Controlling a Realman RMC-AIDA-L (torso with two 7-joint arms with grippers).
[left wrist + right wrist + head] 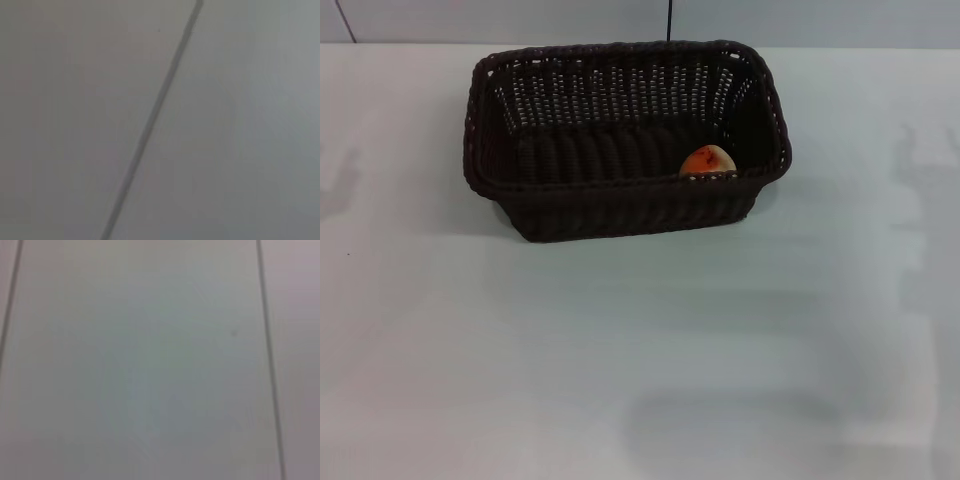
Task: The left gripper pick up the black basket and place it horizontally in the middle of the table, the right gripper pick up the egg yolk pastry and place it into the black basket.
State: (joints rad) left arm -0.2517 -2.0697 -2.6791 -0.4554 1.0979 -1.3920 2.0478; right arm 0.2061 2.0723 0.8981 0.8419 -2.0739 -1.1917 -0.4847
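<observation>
The basket (620, 140) sits lengthwise across the white worktop (620, 350), toward 12 o'clock from its middle. The pastry (707, 160) lies inside it, at the near right corner, about 4 o'clock. Neither gripper shows in any view, so their state cannot be told.

Neither the left claw nor the right claw shows in the head view, and no arm or wrist reaches into it; each wrist view likewise shows none of its own fingers, so their pose and opening cannot be told
</observation>
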